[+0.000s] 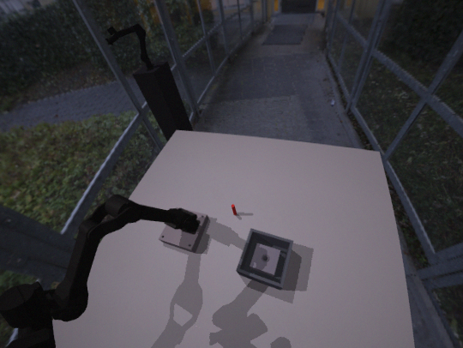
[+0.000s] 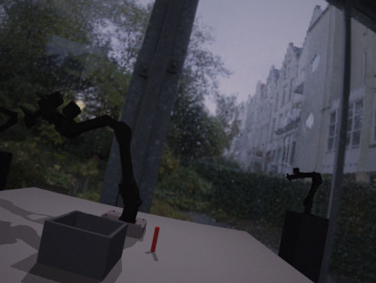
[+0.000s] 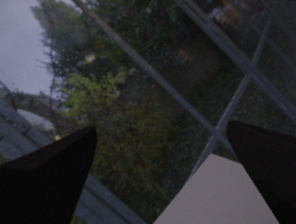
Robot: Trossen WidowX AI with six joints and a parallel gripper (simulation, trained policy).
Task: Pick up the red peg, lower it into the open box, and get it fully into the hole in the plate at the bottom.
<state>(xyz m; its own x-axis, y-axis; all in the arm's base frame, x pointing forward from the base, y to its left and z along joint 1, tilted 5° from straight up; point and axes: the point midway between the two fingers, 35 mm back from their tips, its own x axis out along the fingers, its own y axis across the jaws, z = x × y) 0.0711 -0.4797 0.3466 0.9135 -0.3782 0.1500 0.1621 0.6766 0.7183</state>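
Observation:
The red peg point(image 1: 233, 209) point(image 2: 155, 239) stands upright on the table, beside the open box and apart from it. The dark grey box point(image 1: 260, 279) point(image 2: 73, 249) stands on the table. In its bottom lies a light plate point(image 1: 272, 265) with a round hole point(image 1: 265, 258), and nothing is in the hole. My gripper point(image 2: 29, 100) point(image 3: 162, 130) is open and empty, raised high above the table and far from the peg and the box. Its two fingers stand wide apart in the wrist view. In the top view the fingers cannot be made out.
The arm's base block point(image 1: 175, 239) point(image 2: 136, 228) sits on the pale table point(image 1: 300, 184) near the box and the peg. Another arm stands on a black pillar point(image 1: 163, 96) point(image 2: 303, 244) beyond the table. The wrist view shows a table corner point(image 3: 220, 195) between the fingers.

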